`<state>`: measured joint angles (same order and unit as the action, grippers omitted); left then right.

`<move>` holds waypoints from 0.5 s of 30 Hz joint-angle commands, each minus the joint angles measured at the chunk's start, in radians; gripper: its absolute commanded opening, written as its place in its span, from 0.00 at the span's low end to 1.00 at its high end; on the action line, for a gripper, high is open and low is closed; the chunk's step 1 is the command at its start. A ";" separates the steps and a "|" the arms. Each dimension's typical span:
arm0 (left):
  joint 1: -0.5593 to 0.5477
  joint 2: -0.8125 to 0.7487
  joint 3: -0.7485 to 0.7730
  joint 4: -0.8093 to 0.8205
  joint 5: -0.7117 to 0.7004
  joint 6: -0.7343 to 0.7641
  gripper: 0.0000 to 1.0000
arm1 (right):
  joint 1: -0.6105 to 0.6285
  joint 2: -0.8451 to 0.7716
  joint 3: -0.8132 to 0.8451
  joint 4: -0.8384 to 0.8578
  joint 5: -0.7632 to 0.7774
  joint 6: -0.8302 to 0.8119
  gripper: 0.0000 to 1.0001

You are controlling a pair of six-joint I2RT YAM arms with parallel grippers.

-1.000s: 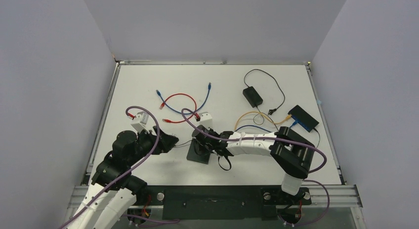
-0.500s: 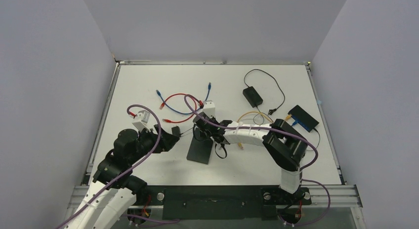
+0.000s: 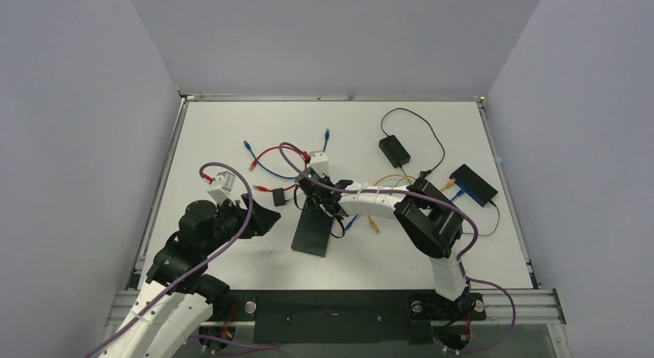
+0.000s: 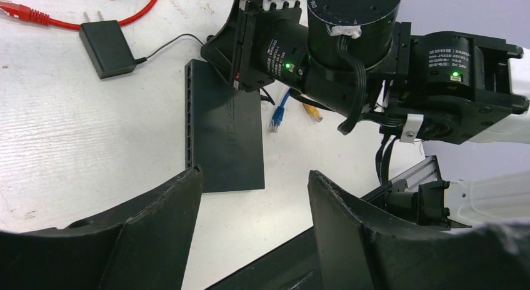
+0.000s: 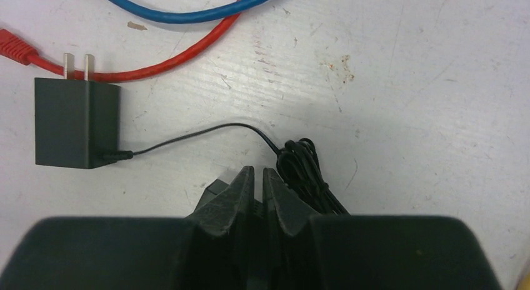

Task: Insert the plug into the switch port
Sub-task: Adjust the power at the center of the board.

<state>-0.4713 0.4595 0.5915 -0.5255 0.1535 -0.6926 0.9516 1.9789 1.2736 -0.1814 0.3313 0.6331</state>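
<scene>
**Finishes as I read them from the console**

The bench (image 5: 406, 84) looks to me like white-painted board, matt, grainy and scuffed. The switch (image 4: 228, 137) and power adapter (image 5: 76, 122) are matt black plastic, and the adapter's prongs (image 5: 87, 65) are bare metal. The red cable (image 5: 181, 57) and blue cable (image 5: 187, 16) have smooth, faintly glossy jackets. The left fingers (image 4: 156, 227) and right fingers (image 5: 234, 196) are rough, matt black plastic.
</scene>
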 commanded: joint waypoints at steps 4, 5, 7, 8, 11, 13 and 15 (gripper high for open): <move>0.005 -0.010 0.024 0.048 -0.005 0.018 0.60 | 0.013 0.027 0.026 0.055 -0.168 -0.077 0.08; 0.005 -0.012 0.024 0.046 -0.006 0.017 0.60 | 0.019 0.029 0.028 0.049 -0.185 -0.097 0.08; 0.005 -0.020 0.026 0.042 -0.006 0.015 0.60 | 0.035 0.028 0.022 0.044 -0.253 -0.123 0.08; 0.005 -0.025 0.026 0.039 -0.007 0.013 0.60 | 0.041 0.025 0.019 0.041 -0.267 -0.143 0.08; 0.005 -0.041 0.027 0.025 -0.014 0.008 0.60 | 0.074 0.014 -0.014 0.043 -0.335 -0.177 0.08; 0.005 -0.054 0.025 0.016 -0.019 0.006 0.60 | 0.092 0.001 -0.044 0.056 -0.390 -0.205 0.08; 0.005 -0.067 0.025 0.007 -0.024 0.001 0.60 | 0.110 -0.017 -0.075 0.076 -0.447 -0.236 0.08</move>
<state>-0.4713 0.4179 0.5915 -0.5278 0.1516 -0.6941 1.0149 1.9930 1.2583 -0.1253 0.0521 0.4759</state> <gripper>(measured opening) 0.603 0.084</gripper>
